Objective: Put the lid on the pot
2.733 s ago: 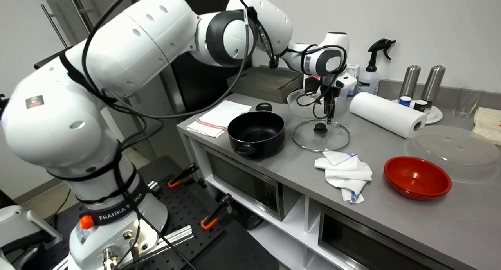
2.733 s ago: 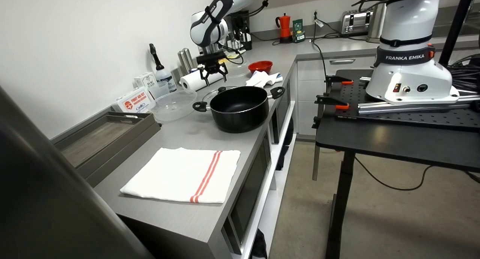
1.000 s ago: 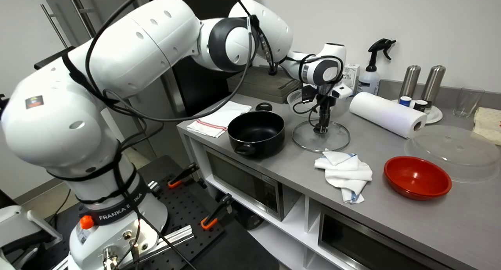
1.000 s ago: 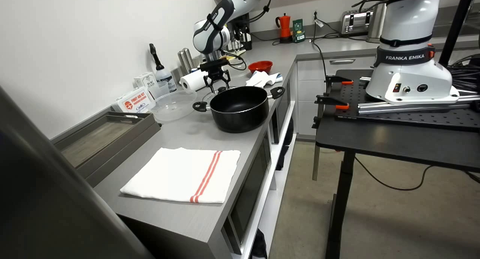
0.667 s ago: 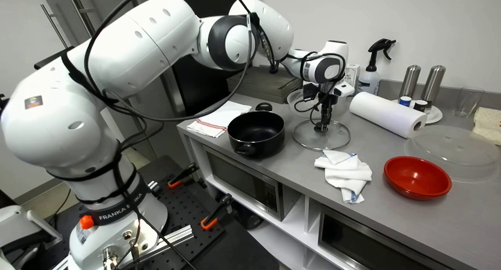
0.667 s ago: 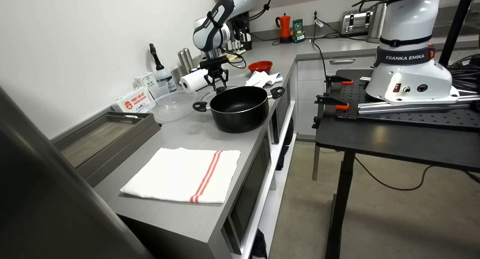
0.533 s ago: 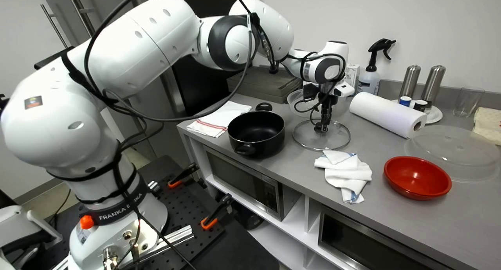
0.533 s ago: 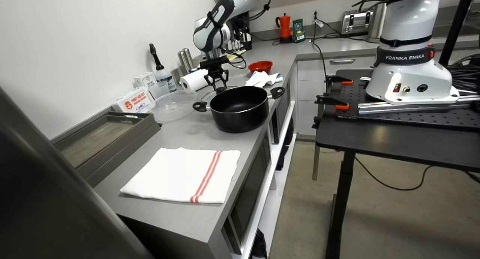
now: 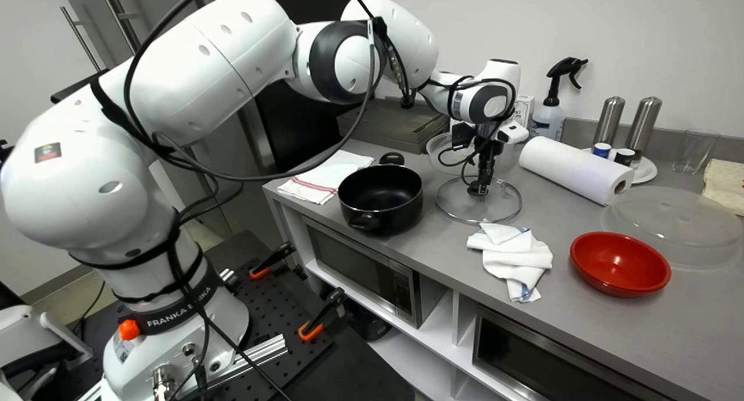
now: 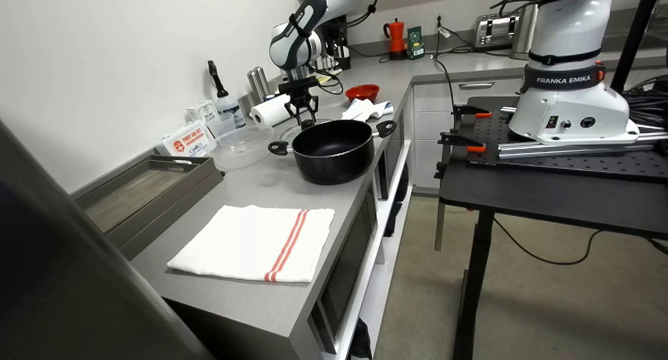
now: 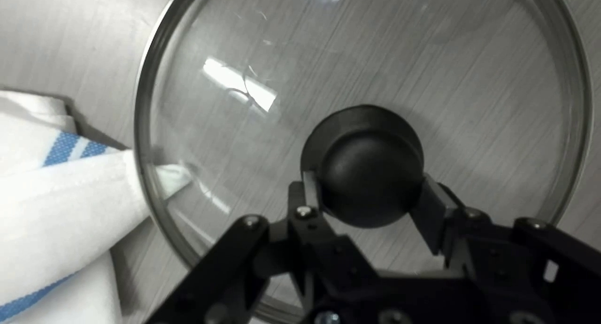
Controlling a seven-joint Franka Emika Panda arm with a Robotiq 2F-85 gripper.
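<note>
The clear-glass lid (image 9: 504, 206) with its thin metal rim is level, at or just above the grey counter; I cannot tell whether it touches. In the wrist view its dark knob (image 11: 371, 173) fills the space between my fingers, and my gripper (image 11: 369, 189) is shut on it with a pad against either side. My gripper (image 9: 478, 190) points straight down over the lid's centre. The black pot (image 9: 388, 218) stands uncovered beside the lid, its inside bare. In an exterior view the pot (image 10: 334, 164) hides most of the lid.
A crumpled white cloth (image 9: 514, 258) lies against the lid's near edge; the wrist view shows a corner of it through the glass. Beyond it is a red bowl (image 9: 619, 264). Behind the lid are a paper roll (image 9: 572, 168) and a clear bowl (image 10: 241, 147). A folded towel (image 10: 253, 242) lies past the pot.
My gripper came down over the knob and shut on it. During the last second, gripper and lid together moved very slightly up and away from the pot. The pot has not moved.
</note>
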